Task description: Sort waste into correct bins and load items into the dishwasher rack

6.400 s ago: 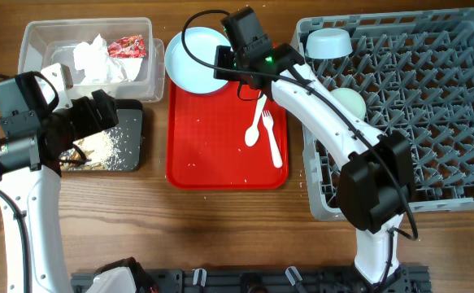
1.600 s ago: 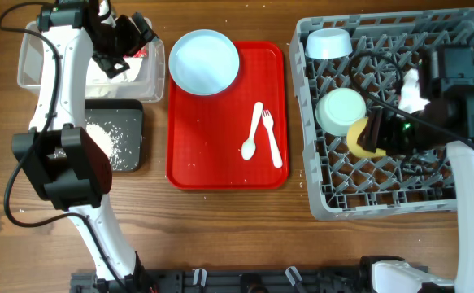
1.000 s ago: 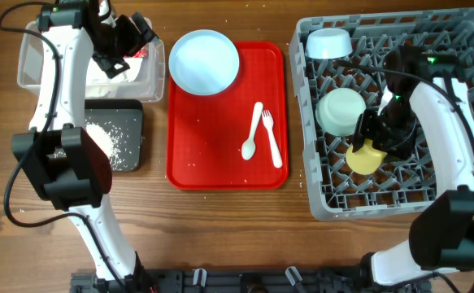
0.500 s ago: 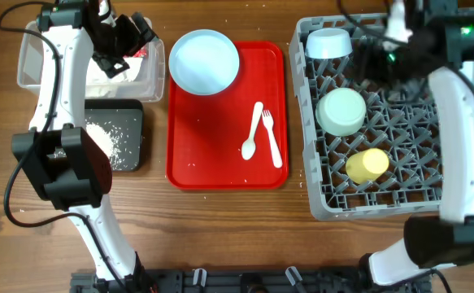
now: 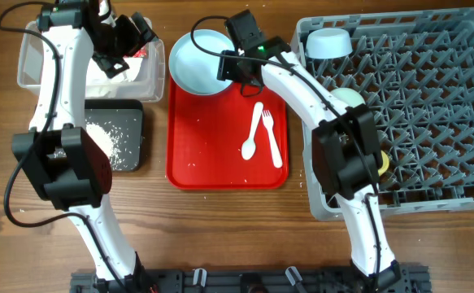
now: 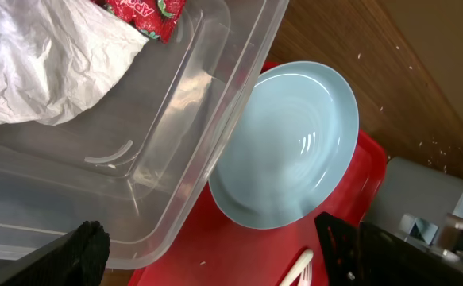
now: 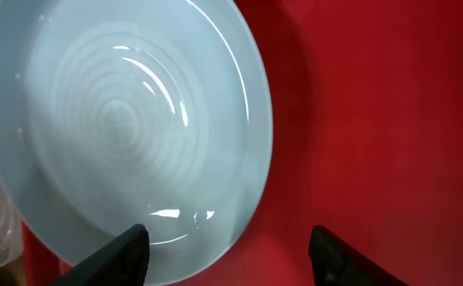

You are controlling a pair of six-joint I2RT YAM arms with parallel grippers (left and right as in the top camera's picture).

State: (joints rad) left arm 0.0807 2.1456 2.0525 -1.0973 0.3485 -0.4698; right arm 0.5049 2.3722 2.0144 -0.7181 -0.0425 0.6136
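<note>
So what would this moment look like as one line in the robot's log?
right gripper: open, over pale blue plate | left gripper: open, over clear tub | spoon, fork: on red tray

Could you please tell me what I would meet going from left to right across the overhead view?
clear tub → pale blue plate → white spoon → white fork → dishwasher rack. The black board and red tray are left out because they overlap others from left to right.
</note>
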